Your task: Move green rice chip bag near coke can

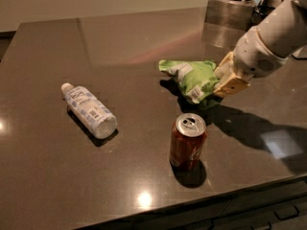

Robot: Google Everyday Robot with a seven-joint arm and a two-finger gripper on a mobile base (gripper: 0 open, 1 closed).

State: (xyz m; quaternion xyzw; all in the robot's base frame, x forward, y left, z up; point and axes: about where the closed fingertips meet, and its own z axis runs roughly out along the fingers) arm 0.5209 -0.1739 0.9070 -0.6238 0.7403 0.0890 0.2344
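The green rice chip bag [192, 77] is light green with white label patches. It hangs just above the dark table, right of centre. My gripper [224, 79] comes in from the upper right and is shut on the bag's right end. The coke can [187, 141] stands upright in front of the bag, red-brown with a silver top and pull tab. A short gap separates the bag from the can.
A clear plastic bottle [89, 110] with a white cap lies on its side at the left. A metal container [229, 8] stands at the back right. The table's front edge [201, 202] runs close below the can.
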